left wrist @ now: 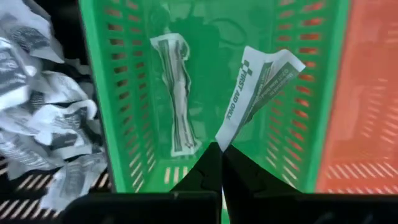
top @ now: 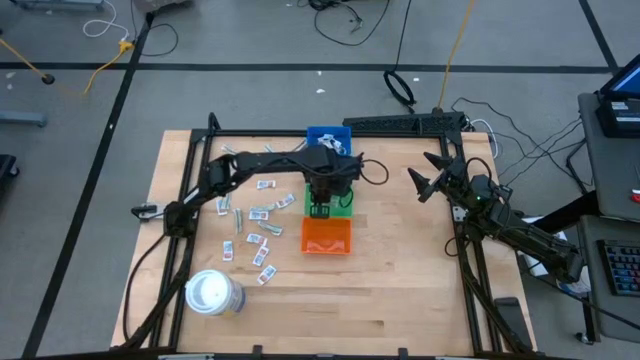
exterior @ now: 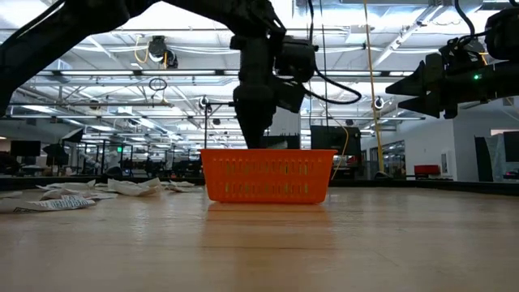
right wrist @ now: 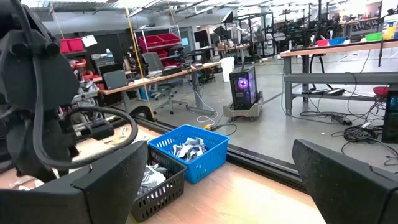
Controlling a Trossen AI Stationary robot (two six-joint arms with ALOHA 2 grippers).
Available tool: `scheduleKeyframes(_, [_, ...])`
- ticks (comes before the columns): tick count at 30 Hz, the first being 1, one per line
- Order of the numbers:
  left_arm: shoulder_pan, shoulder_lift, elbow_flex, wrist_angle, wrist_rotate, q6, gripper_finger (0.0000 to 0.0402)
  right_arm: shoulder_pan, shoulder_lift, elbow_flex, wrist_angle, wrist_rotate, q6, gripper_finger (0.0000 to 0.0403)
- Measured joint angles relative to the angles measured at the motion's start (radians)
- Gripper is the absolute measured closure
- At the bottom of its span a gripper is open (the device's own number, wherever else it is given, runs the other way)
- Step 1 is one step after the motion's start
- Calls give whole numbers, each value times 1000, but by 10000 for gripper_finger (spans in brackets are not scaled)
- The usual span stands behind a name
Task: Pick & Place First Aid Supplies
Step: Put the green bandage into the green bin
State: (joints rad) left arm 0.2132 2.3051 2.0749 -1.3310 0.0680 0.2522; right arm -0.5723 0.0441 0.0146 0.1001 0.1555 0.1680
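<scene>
My left gripper (top: 320, 207) hangs over the green bin (top: 346, 206), pointing down and shut on a white first aid packet (left wrist: 258, 81) with green print. Another slim packet (left wrist: 177, 93) lies flat on the green bin's floor (left wrist: 211, 56). Several more packets (top: 256, 216) lie scattered on the table left of the bins. In the low view the left gripper (exterior: 255, 122) comes down behind the orange bin (exterior: 268, 175). My right gripper (top: 425, 181) waits open at the table's right side, holding nothing. My left gripper pinches one end of the packet (left wrist: 225, 137) between its two fingertips (left wrist: 208, 168), coming from above and pointing down. The rest of the packet hangs crumpled below the fingers, clear of the green bin's floor.
Bins stand in a row from far to near: blue (top: 328, 135), black (right wrist: 155, 180), green, orange (top: 326, 236); the blue and black ones hold packets. A large white tub (top: 213, 292) stands near the front left. Bare wood lies right of the bins.
</scene>
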Motion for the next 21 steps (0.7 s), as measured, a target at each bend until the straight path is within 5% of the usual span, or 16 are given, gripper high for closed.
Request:
scheduleKeyframes(11, [-1, 2, -63, 74, -16, 4, 378, 0, 0, 0, 0, 0, 0, 9])
scheduleKeyframes(21, [24, -6, -64, 64, -16, -45, 201, 0, 0, 0, 0, 0, 0, 9])
